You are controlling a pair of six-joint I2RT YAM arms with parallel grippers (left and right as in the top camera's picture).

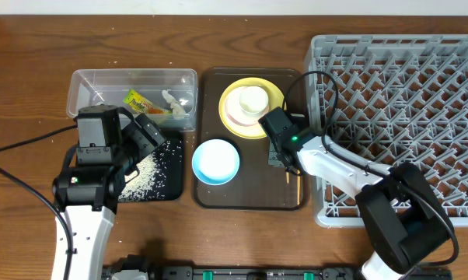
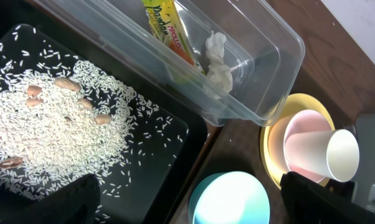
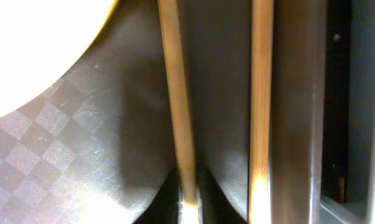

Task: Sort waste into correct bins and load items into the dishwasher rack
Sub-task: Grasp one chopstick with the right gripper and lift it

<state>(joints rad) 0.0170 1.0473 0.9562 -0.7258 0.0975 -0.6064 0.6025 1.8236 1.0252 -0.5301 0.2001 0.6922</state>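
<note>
We see the right gripper (image 3: pixel 189 198) pinched shut on one wooden chopstick (image 3: pixel 174 93). The second chopstick (image 3: pixel 260 93) lies just beside it on the brown serving tray (image 1: pixel 249 196), near the grey dishwasher rack (image 1: pixel 405 70). The left gripper (image 1: pixel 152 138) hangs wide open above the rice-strewn black tray (image 1: pixel 173 187).

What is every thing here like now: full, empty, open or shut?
Clear rectangular plastic tub: holds yellow-green snack wrapper and crumpled white tissue.
Shallow black rectangular tray: strewn with white rice crumbs.
Large grey plastic rack: empty.
Small white cup: upright in pink bowl on round yellow plate.
Light blue bowl: empty.
Left gripper: jaws open.
Right gripper: jaws shut on one thin wooden chopstick.
Second chopstick: lying loose beside it.
</note>
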